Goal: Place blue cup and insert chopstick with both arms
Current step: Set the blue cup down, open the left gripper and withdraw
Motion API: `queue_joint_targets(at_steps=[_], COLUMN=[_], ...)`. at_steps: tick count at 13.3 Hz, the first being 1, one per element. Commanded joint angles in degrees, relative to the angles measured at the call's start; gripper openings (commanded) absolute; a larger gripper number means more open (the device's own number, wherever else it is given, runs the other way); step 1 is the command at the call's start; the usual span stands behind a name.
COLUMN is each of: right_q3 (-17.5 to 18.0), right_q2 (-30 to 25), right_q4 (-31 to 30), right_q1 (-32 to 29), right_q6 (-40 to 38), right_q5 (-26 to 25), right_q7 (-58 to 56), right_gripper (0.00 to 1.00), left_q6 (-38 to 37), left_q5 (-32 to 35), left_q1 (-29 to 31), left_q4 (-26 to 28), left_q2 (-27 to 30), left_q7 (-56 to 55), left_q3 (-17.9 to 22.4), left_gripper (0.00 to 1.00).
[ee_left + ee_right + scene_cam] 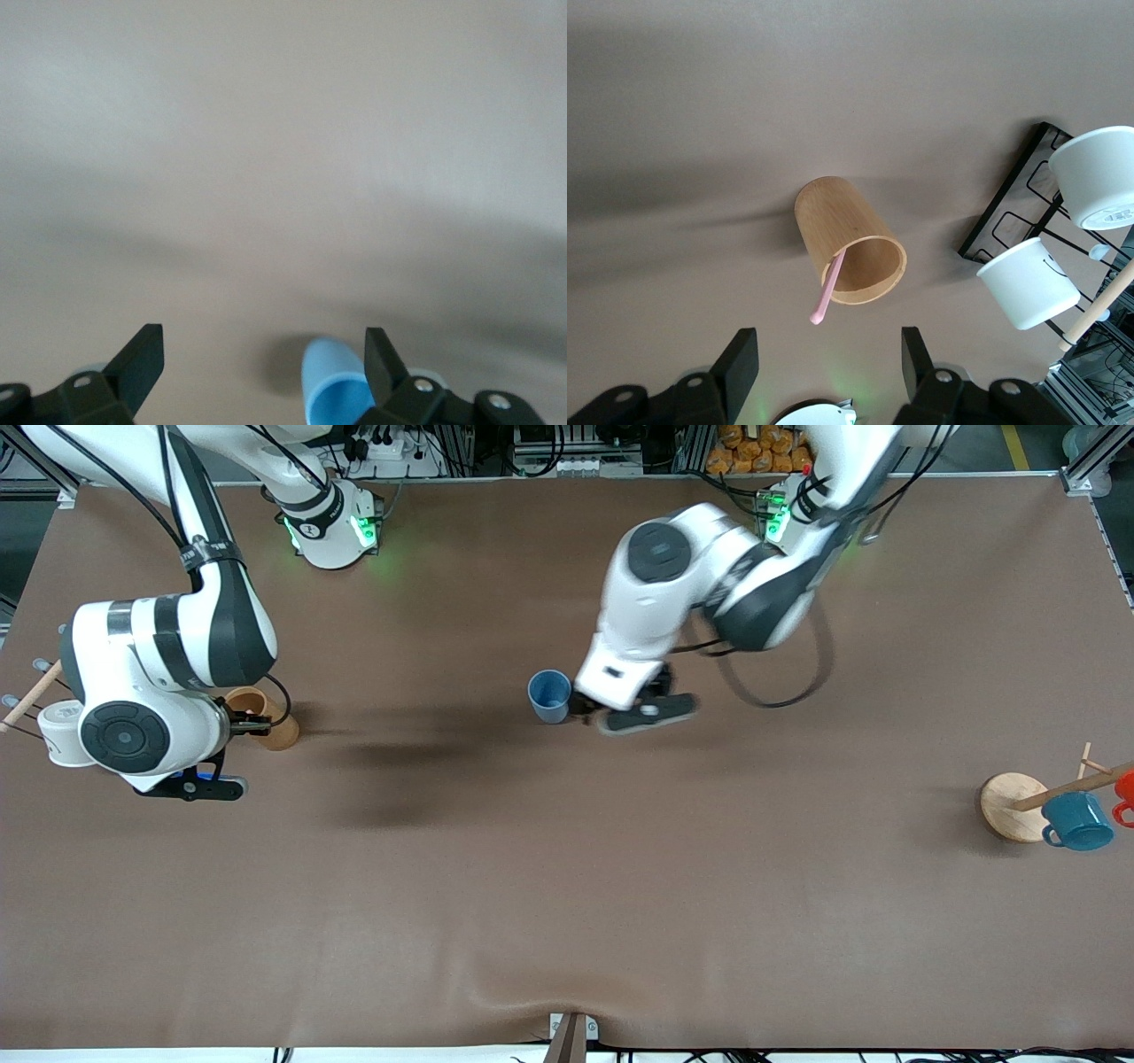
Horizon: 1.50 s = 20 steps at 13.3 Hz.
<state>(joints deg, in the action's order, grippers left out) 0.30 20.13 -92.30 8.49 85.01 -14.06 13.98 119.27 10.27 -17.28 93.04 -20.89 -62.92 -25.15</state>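
1. Front view: a brown desk (pixel 567 921) with two white arms reaching in from its top edge. The left pincer (pixel 592 710) is well above the middle of the desk and the blue cup (pixel 549 694), which stands upright on the desk toward the right arm's end from that pincer. The right pincer (pixel 252 724) is over a wooden cup (pixel 263 716) at the right arm's end of the desk, next to a rack holding a white cup (pixel 58 732). Well apart, at the left arm's end, a wooden rack base (pixel 1012 806) carries a teal mug (pixel 1076 821) on a dowel.

2. Left wrist view: the left pincer (pixel 264 361) has its black fingers (pixel 140 361) spread wide and holds nothing — the blue cup (pixel 335 390) stands on the desk well below them, its open mouth toward the camera.

3. Right wrist view: the right pincer (pixel 829 363) is spread, with nothing pinched. Just past its fingertips stands the wooden cup (pixel 849 239) — the pale pink chopstick (pixel 829 290) leans inside it, its end poking out over the rim. Beside the wooden cup, a black wire rack (pixel 1014 204) holds two white cups (pixel 1028 282).
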Motion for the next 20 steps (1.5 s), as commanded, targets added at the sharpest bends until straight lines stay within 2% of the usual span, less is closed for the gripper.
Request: queue_joint_targets(at_steps=[1,3,6,9,12,15,18,20], right_q3=[-0.1,0.0,0.0,0.0,0.0,0.0,0.0,0.0], right_q2=[-0.4,-0.4,-0.4,-0.4,-0.4,-0.4,-0.4,-0.4], right_q4=[-2.2,-4.5,-6.1,-7.2,-7.7,-7.9,-8.4,-8.8], right_q1=[0.7,0.7,1.3,1.2,1.1,1.2,1.1,1.0], right_q6=[1.8,3.7,4.6,4.6,4.7,4.7,5.0,5.3], right_q5=[-1.6,-1.6,-1.6,-1.6,-1.6,-1.8,-2.7,-2.8], right_q7=[1.1,2.9,5.4,5.4,5.3,5.3,5.3,5.3], right_gripper=[0.72,0.70,0.62,0.57,0.54,0.49,0.45,0.37], left_q6=[-1.8,-4.6,-16.3,-18.5,-24.8,-29.1,-30.8,-29.9], left_q5=[1.0,0.9,0.8,-1.4,-3.7,-6.5,-10.3,-11.8], left_q1=[5.7,10.0,12.4,17.1,17.2,16.4,14.3,14.4], left_q4=[1.7,0.7,-6.9,-7.4,-7.3,-6.6,-4.0,-0.2], left_q2=[4.5,6.2,5.7,6.7,10.9,15.1,18.6,21.7], left_q7=[3.0,9.1,18.0,28.6,42.9,57.2,61.5,62.0], left_q3=[-0.4,-0.3,-0.1,-0.5,5.9,15.5,24.9,26.1], left_gripper=[1.00,1.00,1.00,1.00,1.00,1.00,1.00,1.00])
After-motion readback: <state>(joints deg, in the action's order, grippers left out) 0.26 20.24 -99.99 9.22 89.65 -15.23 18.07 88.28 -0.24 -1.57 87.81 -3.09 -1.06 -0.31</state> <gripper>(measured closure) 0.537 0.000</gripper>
